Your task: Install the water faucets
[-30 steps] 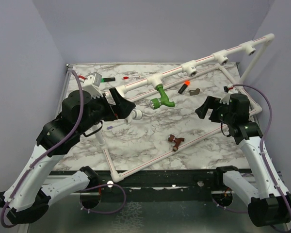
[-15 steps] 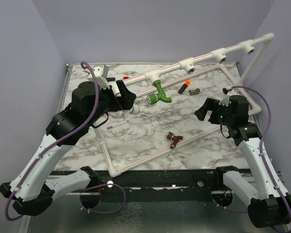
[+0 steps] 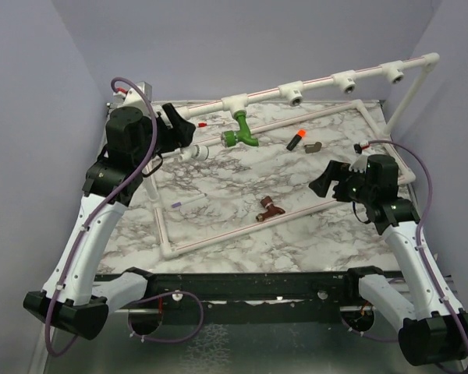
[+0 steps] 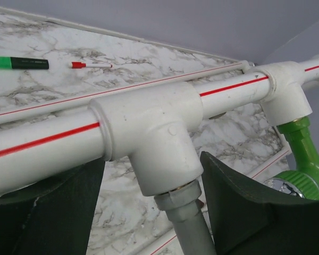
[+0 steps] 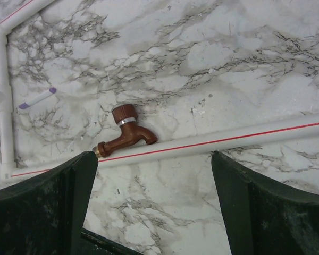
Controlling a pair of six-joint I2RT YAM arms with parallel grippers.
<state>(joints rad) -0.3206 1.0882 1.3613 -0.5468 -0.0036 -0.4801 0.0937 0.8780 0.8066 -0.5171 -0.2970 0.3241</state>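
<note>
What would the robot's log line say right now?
left hand: open, straddling white plastic pipe tee | right hand: open, above loose reddish-brown plastic faucet | green plastic faucet: mounted on pipe

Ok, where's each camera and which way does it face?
Top external: above and behind the bases, looking down on the marble table; left arm and right arm show.
Left wrist: on the left arm, facing a white pipe tee flanked by the left gripper.
Right wrist: on the right arm, looking down at the reddish-brown faucet past the right gripper.
Shared: top and left wrist show the green faucet.
</note>
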